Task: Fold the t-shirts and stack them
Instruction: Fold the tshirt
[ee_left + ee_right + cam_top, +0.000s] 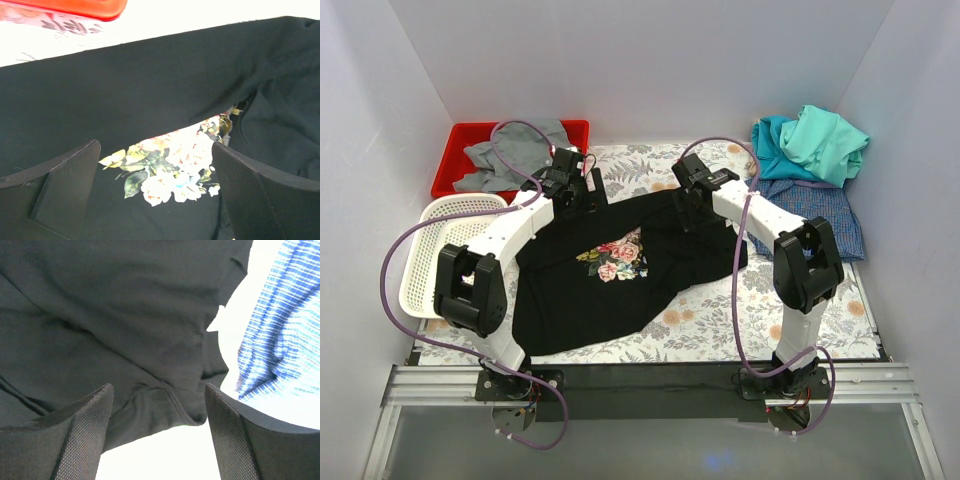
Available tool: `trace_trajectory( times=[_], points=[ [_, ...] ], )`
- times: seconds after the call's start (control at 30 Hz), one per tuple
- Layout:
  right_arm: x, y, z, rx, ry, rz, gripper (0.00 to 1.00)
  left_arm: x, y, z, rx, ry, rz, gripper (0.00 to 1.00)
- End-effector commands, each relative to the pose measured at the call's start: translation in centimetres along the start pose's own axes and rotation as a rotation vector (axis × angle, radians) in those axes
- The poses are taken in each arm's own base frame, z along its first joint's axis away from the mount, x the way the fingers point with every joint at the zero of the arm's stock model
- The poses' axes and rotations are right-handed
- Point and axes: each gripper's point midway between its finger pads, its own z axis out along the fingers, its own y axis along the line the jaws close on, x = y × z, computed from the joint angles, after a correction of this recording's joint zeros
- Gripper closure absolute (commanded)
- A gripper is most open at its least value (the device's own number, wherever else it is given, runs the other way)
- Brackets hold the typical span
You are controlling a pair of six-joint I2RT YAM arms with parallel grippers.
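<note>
The black t-shirt [620, 280] with a rose print [617, 258] lies spread on the floral table cover, its far part folded over. My left gripper [588, 192] is open over its far left edge; in the left wrist view the print [172, 170] shows between the open fingers. My right gripper [688, 205] is open over its far right part; the right wrist view shows a black hem [165, 405] between the fingers. The blue-checked shirt [815, 215] lies at the right, also in the right wrist view [280, 335]. The teal [775, 145] and mint-green [825, 140] shirts lie heaped behind it.
A red bin [460, 150] with grey cloth [510, 155] stands at the back left; its edge shows in the left wrist view [75, 7]. A white mesh basket [430, 250] sits at the left. White walls enclose the table on three sides.
</note>
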Motion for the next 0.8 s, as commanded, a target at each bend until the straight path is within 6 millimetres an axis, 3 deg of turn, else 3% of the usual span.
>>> trace_trajectory(
  times=[0.0, 0.2, 0.47, 0.63, 0.67, 0.7, 0.77],
  points=[
    [-0.9, 0.4, 1.3, -0.070, -0.027, 0.007, 0.23, -0.8, -1.4, -1.4, 0.077, -0.001, -0.005, 0.07],
    [-0.7, -0.2, 2.4, -0.206, -0.026, 0.083, 0.33, -0.4, -2.2, -0.9, 0.121, 0.023, -0.005, 0.07],
    [5.1, 1.6, 3.5, -0.294, 0.078, 0.050, 0.36, 0.6, -2.8, 0.2, 0.149, 0.073, -0.002, 0.07],
    [5.6, 2.5, 3.2, -0.351, 0.062, 0.055, 0.38, 0.7, -2.9, 0.8, 0.147, 0.082, -0.003, 0.06],
    [5.5, 2.5, 3.1, -0.356, 0.060, 0.052, 0.41, 0.8, -2.9, 0.8, 0.148, 0.084, -0.003, 0.07],
    [5.6, 2.5, 3.4, -0.351, 0.066, 0.053, 0.55, 0.8, -2.9, 0.9, 0.148, 0.086, -0.002, 0.07],
    [5.6, 2.5, 3.4, -0.352, 0.065, 0.058, 0.72, 1.0, -2.9, 1.1, 0.146, 0.092, -0.002, 0.07]
  ],
)
